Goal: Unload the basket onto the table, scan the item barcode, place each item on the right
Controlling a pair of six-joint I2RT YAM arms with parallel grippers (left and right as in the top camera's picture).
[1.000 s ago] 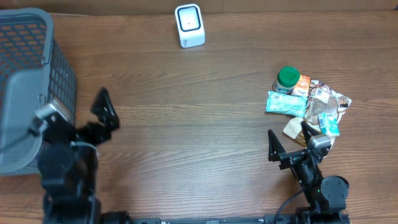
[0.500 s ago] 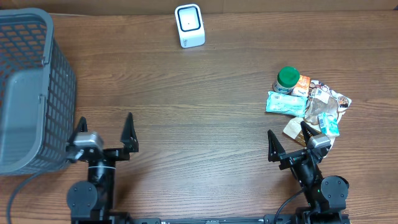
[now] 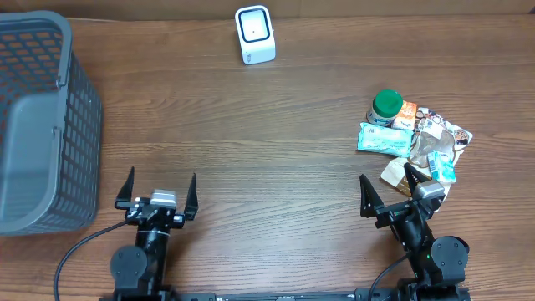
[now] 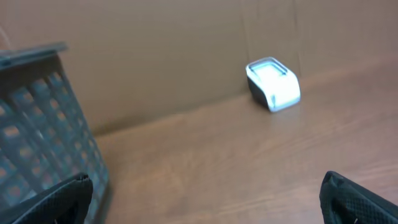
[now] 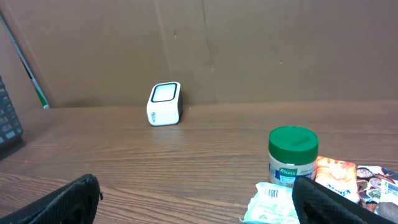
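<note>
A white barcode scanner (image 3: 255, 33) stands at the table's back edge; it also shows in the left wrist view (image 4: 273, 84) and the right wrist view (image 5: 165, 104). The items lie in a pile at the right: a green-lidded jar (image 3: 386, 106) (image 5: 293, 155), a teal packet (image 3: 384, 138) (image 5: 273, 202) with a barcode facing up, and an orange packet (image 3: 408, 111). My right gripper (image 3: 389, 180) (image 5: 199, 202) is open just in front of the pile, its right finger beside the teal packet. My left gripper (image 3: 161, 180) (image 4: 205, 202) is open and holds nothing at the front left.
A grey mesh basket (image 3: 42, 117) (image 4: 37, 124) fills the left side of the table, close to my left gripper. More crumpled wrappers (image 3: 439, 146) lie in the pile behind my right gripper. A brown wall runs behind the table.
My left arm has swung from beside the basket to the front of the table, and now points toward the back. The right arm and the pile have not moved.
</note>
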